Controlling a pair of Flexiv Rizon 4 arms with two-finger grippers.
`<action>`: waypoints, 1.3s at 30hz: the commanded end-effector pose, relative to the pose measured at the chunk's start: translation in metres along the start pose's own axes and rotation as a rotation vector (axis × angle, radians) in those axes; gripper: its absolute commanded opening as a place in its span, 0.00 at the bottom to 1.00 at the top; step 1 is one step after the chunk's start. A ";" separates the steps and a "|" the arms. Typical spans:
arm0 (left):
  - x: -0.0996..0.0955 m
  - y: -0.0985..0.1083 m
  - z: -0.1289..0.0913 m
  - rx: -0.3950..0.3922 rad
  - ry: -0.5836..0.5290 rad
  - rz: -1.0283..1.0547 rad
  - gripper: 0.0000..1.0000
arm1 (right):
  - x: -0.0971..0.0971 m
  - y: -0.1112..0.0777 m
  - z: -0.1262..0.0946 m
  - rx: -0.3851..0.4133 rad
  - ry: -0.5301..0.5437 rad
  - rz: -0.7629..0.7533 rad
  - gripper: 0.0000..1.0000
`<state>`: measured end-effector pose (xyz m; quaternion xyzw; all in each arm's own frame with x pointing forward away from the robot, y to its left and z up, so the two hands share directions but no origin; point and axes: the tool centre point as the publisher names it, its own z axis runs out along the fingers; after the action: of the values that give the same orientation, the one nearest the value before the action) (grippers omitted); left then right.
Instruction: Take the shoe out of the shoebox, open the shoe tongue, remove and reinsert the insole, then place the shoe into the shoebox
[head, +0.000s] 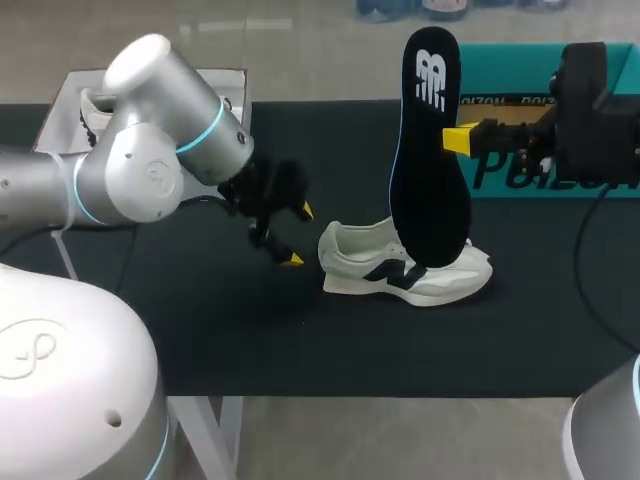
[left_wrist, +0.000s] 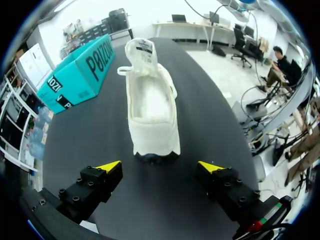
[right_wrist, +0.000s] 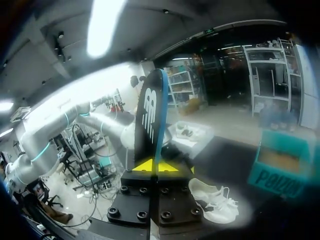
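Note:
A white sneaker with a dark side mark lies on the black table mat, heel toward my left gripper. That gripper stands open just short of the shoe's heel; in the left wrist view the shoe lies ahead of my left gripper, its tongue raised at the far end. My right gripper is shut on the black insole, which hangs upright above the shoe, its lower end near the shoe's opening. In the right wrist view the insole rises from between the shut tips of my right gripper, with the sneaker below.
A teal shoebox sits at the back right of the mat, behind my right arm; it shows as well in the left wrist view as the teal box far beside the shoe. A white box stands at the back left.

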<state>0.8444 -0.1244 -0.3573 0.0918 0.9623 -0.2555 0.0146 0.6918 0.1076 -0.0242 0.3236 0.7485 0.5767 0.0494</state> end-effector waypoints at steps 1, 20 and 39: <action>0.000 -0.008 -0.009 -0.148 -0.003 -0.001 1.00 | 0.000 -0.001 0.002 -0.003 -0.002 0.001 0.00; -0.003 -0.016 -0.020 -0.162 -0.038 -0.012 1.00 | 0.002 0.004 -0.008 0.001 -0.019 0.000 0.00; -0.003 -0.016 -0.020 -0.162 -0.038 -0.012 1.00 | 0.016 0.016 -0.028 0.005 -0.054 -0.005 0.00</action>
<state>0.8454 -0.1291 -0.3318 0.0797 0.9797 -0.1799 0.0383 0.6763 0.0944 0.0051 0.3361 0.7502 0.5652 0.0693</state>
